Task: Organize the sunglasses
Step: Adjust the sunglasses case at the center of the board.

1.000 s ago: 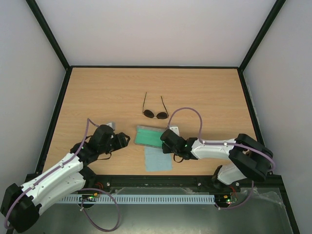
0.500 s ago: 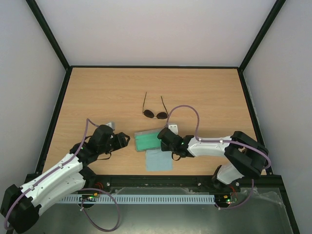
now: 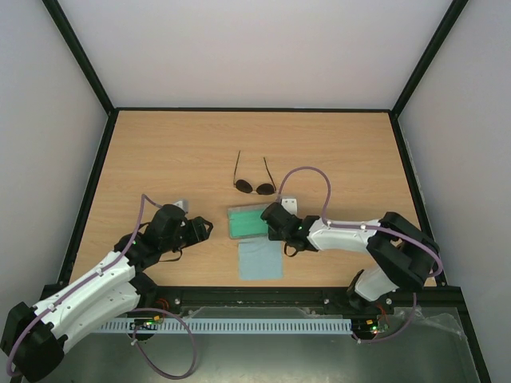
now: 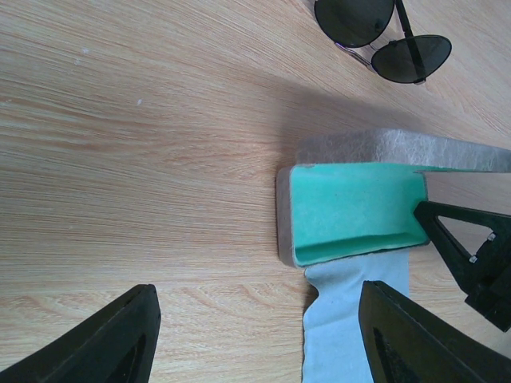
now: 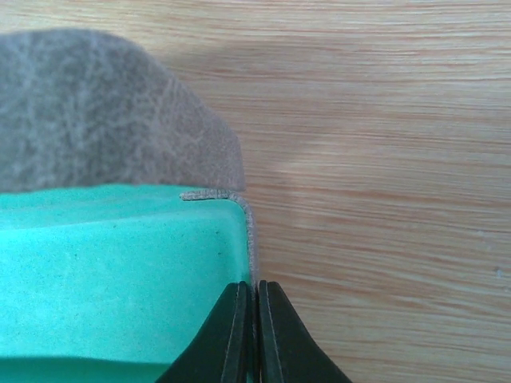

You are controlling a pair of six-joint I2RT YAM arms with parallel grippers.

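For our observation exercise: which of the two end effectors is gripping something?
The right end effector, pinched shut on the end wall of the open grey case. The left end effector is spread wide and holds nothing.

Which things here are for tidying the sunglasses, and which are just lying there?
For the job:
sunglasses
open case, probably; the right gripper pinches its wall

Just lying about:
light blue cloth, next to the case, untouched

The sunglasses [image 3: 255,187] are lying on the table [image 3: 160,152] behind the case [image 3: 243,223], the cloth [image 3: 260,260] sitting just before it.
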